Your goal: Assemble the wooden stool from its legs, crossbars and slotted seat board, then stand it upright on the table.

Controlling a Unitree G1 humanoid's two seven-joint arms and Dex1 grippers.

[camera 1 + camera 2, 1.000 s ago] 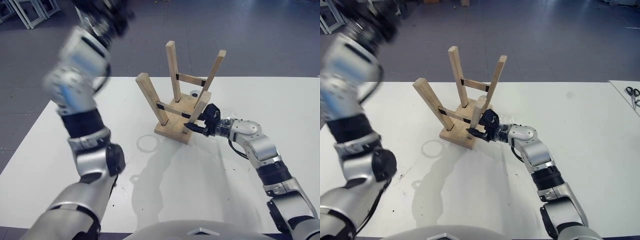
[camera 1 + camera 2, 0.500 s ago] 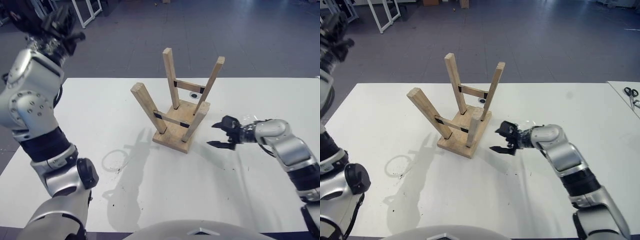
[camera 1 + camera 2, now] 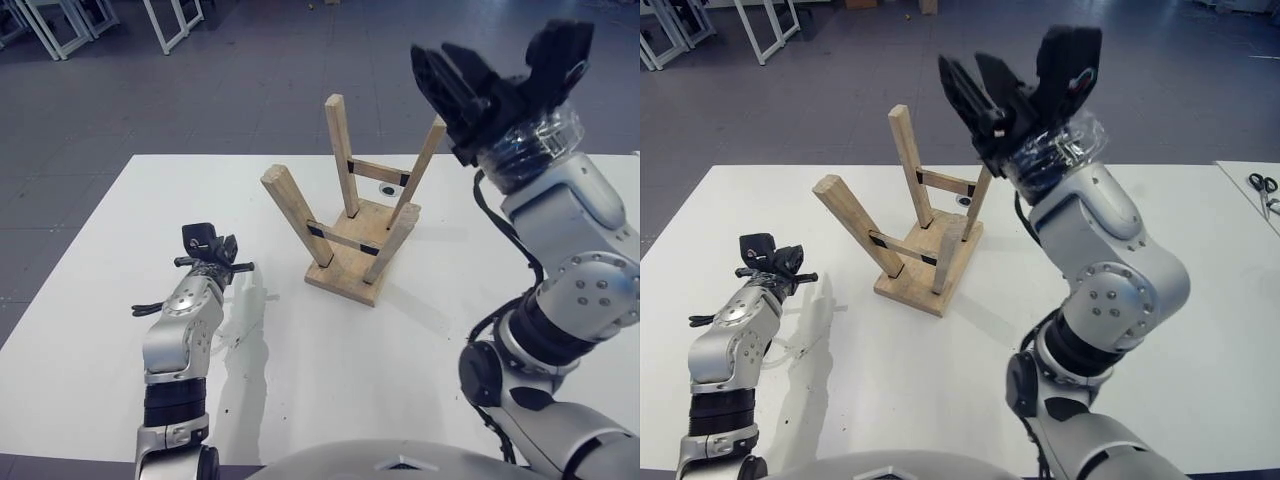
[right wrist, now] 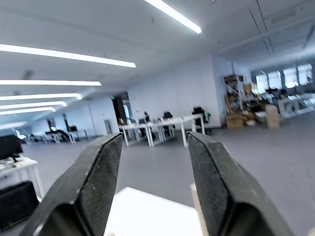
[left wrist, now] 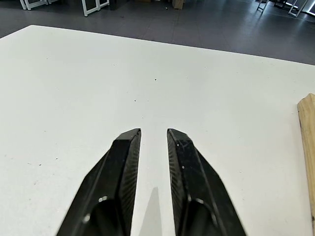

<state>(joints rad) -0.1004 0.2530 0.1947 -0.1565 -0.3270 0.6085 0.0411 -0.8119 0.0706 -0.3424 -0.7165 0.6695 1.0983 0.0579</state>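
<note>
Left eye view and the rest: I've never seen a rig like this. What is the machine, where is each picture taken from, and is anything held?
It is a humanoid robot with two arms. The two wide pictures come from cameras in its head, looking down; the other two come from a camera on each wrist. On the table a wooden stool sits upside down, seat board down, legs up. The left arm's two fingers hang low over the table beside it, slightly apart; the right arm's two fingers are raised high and spread. Nothing is held.
</note>
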